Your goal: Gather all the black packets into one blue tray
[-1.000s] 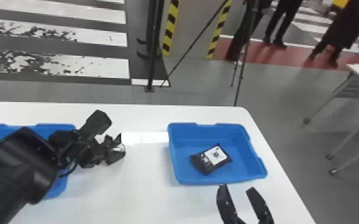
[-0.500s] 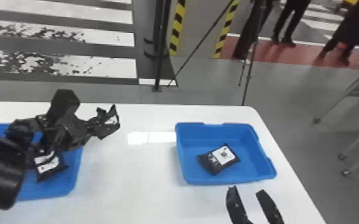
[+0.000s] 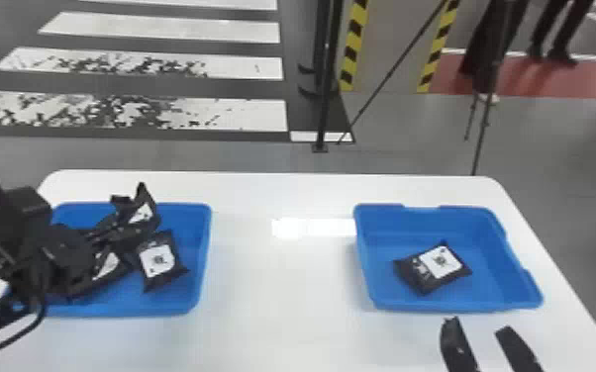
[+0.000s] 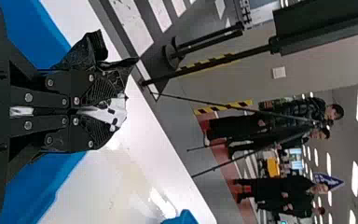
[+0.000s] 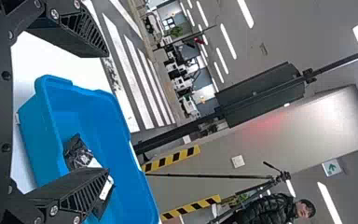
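The left fingers (image 4: 93, 134) pinch a black packet (image 3: 141, 213) that just swung over the ten o'clock tray (image 3: 203, 257), maybe to drop in. The right fingers (image 3: 457, 346) are spread; the two o'clock tray (image 3: 515, 277) holds another packet (image 3: 440, 263).

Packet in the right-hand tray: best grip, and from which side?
Across the middle of the black packet, I'd say, straight down from above with the open right gripper, fingers either side of the white label. It lies flat, label up, and the walls of the blue tray surround it, so a low sideways approach would likely hit them.
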